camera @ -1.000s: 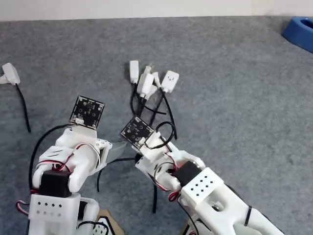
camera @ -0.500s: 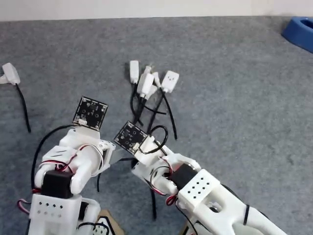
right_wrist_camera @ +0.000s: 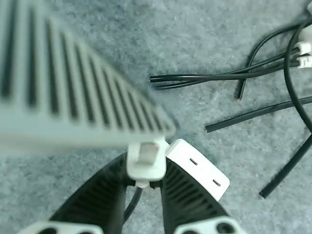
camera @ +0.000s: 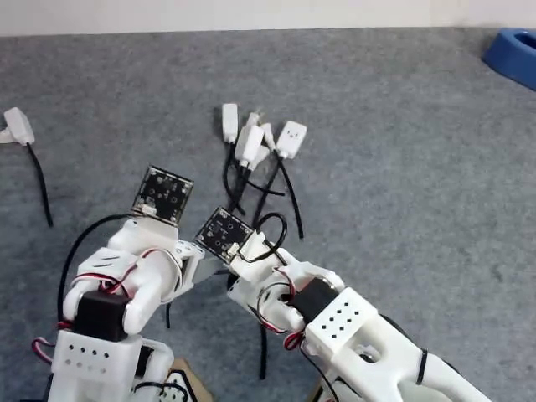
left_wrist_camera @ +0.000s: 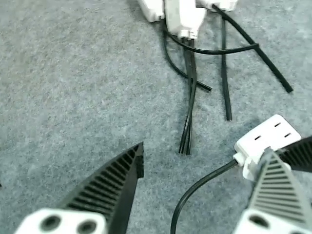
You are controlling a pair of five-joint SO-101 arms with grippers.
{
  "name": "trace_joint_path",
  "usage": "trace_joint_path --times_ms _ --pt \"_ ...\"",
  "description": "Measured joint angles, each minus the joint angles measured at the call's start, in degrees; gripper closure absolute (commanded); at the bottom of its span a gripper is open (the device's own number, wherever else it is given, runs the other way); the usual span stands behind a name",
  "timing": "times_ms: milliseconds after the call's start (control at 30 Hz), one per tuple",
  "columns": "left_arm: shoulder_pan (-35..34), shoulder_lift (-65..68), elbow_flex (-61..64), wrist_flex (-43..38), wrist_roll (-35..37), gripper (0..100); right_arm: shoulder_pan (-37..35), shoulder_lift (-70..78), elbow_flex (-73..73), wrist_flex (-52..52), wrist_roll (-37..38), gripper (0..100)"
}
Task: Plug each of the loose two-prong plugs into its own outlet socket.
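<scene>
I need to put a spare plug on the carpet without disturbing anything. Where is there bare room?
The widest bare carpet lies between the plug cluster and the blue object. A smaller patch lies between the lone plug at the left edge and the cluster. The middle is crowded with black cords.

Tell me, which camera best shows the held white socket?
Left wrist view: the socket shows almost whole, slots and cable clear. Right wrist view has it partly behind jaws; in the high view, arms hide it.
</scene>
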Motion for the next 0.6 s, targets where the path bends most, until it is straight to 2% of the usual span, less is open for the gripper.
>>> trace_joint_path --times_ms 133,267,433,600 --pt "0.26 -0.35 4.66 -1.05 0.26 63 0.97 0.09 -3.16 3.78 0.0 99.3" --pt "0.18 -0.7 8.97 -5.45 -1.14 63 3.08 -0.79 -10.55 12.92 0.0 99.3" --pt "-1.49 0.0 9.76 -6.42 -1.93 63 3.34 -8.26 -19.69 23.56 0.0 99.3" --pt "-2.02 0.0 9.76 -6.42 -2.02 63 3.34 -11.43 -20.22 26.73 0.0 99.3"
